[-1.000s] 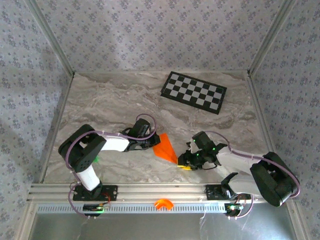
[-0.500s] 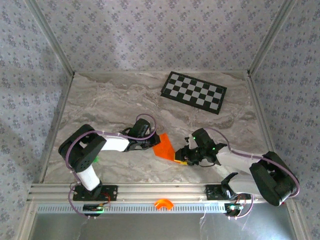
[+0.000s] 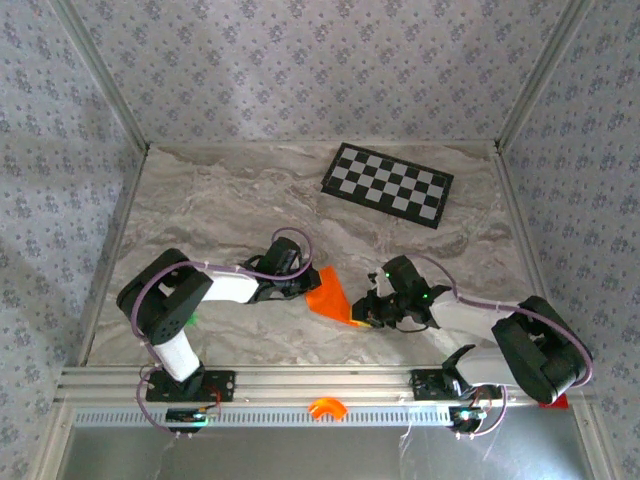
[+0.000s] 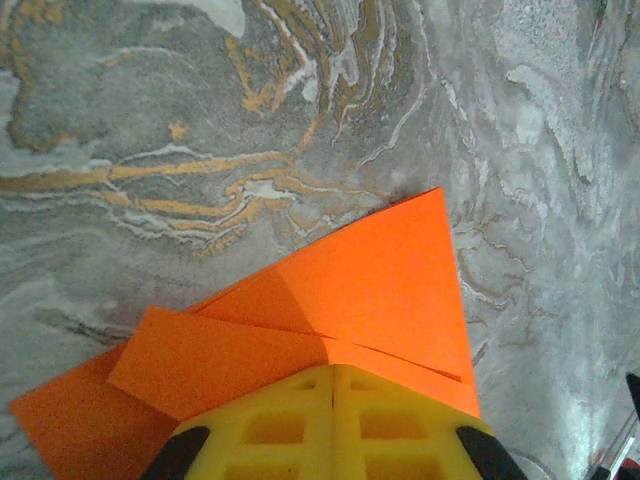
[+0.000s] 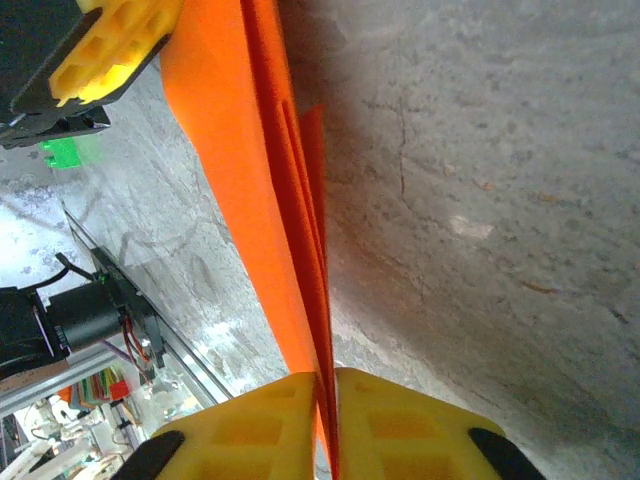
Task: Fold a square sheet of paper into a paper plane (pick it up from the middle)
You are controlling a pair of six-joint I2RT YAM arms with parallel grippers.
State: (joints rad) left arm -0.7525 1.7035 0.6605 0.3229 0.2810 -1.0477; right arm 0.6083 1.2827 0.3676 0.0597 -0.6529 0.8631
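On the metal rail at the near edge lies a small orange arch-shaped part (image 3: 323,406). Just beyond it, on the marbled tabletop (image 3: 220,210), a tiny green piece (image 3: 190,320) sits beside the left arm's elbow.

Between the two arms, in the near half of the tabletop, is the orange paper (image 3: 328,296), creased into a pointed, layered shape. The right tool (image 5: 330,378) is closed on its near-right edge: in the right wrist view the layers run edge-on straight into the seam between the yellow fingers (image 5: 400,420). The left tool (image 4: 333,372) meets the paper from the left. Its yellow fingers are pressed together with no gap, and the paper spreads face-on from beneath their tips to a corner resting on the marble. Whether it is pinching a layer or only pressing on the paper, I cannot tell.

Farther back and to the right, well apart from the paper, a black-and-white checkerboard (image 3: 388,184) lies flat. Patterned walls (image 3: 300,70) close the far side.
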